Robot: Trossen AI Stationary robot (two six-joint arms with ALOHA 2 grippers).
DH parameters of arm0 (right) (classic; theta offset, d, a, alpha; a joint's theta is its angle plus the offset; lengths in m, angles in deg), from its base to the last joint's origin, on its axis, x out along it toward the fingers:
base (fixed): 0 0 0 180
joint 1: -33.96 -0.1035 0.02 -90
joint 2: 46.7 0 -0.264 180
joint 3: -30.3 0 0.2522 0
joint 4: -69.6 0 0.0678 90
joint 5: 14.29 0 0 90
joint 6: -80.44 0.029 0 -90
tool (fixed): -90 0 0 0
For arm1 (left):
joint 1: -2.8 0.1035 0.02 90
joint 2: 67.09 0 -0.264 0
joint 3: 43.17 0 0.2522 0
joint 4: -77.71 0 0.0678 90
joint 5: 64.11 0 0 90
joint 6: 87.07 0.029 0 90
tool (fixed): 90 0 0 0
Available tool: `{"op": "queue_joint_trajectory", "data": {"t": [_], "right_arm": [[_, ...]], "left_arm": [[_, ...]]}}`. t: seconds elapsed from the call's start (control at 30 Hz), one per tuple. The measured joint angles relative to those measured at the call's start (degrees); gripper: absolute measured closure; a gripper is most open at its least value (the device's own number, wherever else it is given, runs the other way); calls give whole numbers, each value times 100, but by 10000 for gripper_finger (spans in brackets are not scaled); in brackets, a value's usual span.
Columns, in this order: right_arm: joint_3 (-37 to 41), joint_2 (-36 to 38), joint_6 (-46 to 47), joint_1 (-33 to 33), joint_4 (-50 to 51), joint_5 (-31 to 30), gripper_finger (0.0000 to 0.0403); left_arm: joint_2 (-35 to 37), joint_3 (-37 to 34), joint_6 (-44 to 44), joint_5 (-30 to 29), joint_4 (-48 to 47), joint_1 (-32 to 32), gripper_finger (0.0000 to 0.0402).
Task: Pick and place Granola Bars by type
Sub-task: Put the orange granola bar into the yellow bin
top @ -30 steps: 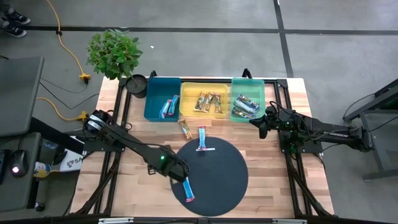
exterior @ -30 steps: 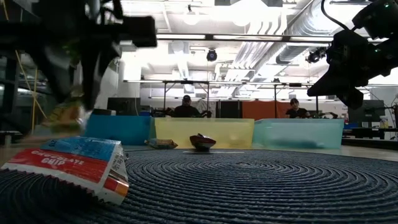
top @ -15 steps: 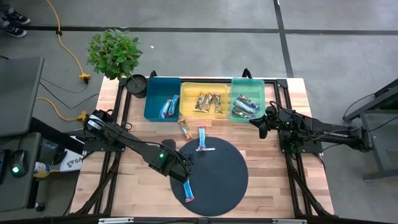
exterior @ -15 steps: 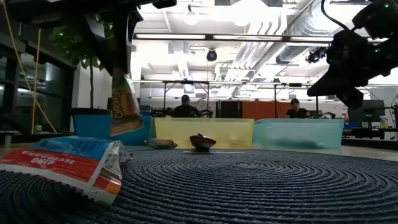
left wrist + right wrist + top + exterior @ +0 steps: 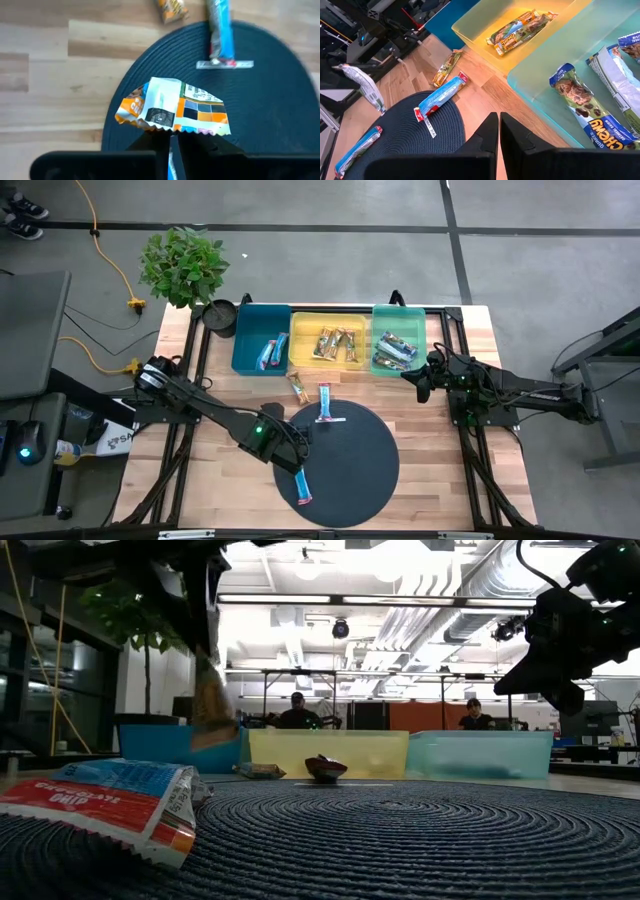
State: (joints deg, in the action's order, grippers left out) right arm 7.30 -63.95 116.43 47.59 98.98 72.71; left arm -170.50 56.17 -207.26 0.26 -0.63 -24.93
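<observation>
The left end effector (image 5: pixel 172 145) pinches a tan-brown bar (image 5: pixel 172 107) by one end, lifted over the round mat's (image 5: pixel 350 470) left edge. To do this well, carry it high to the yellow tray (image 5: pixel 330 345) holding similar bars and release low. The right end effector (image 5: pixel 422 392) waits shut beside the green tray (image 5: pixel 398 315). From above, the held bar is hidden beneath the arm.
</observation>
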Motion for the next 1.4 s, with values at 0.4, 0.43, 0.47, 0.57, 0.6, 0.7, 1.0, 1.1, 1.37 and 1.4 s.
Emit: {"op": "queue_joint_trajectory", "data": {"t": [0.4, 0.43, 0.47, 0.57, 0.6, 0.7, 1.0, 1.1, 1.37, 1.4], "right_arm": [[0, 0, 0, -2, 0, 0, 402], [0, 0, 0, 0, 0, -2, 402], [0, 0, 0, 0, 0, 0, 402], [0, 0, 0, 0, 0, 0, 402], [0, 0, 0, -1, 0, 0, 402], [0, 1, 0, 0, 0, 0, 402], [0, 0, 0, 0, 0, -2, 402], [0, 0, 0, 0, -2, -1, 402], [0, 0, 0, -2, 0, 0, 402], [0, 0, 0, -1, 0, -1, 402]], "left_arm": [[362, 605, 1919, -661, 30, 834, 376], [362, 746, 2263, -665, 55, 994, 376], [362, 891, 2620, -668, 96, 1158, 376], [365, 1241, 3740, -612, 433, 1721, 376], [365, 1339, 4111, -532, 522, 1923, 376], [365, 1567, 5009, -244, 768, 2560, 376], [60, 1609, 6464, 1273, 1215, 4319, 376], [-172, 1606, 6699, 1739, 1153, 4698, 376], [-873, 1602, 6747, 2537, 1031, 5341, 376], [-929, 1602, 6745, 2579, 962, 5387, 376]]}}
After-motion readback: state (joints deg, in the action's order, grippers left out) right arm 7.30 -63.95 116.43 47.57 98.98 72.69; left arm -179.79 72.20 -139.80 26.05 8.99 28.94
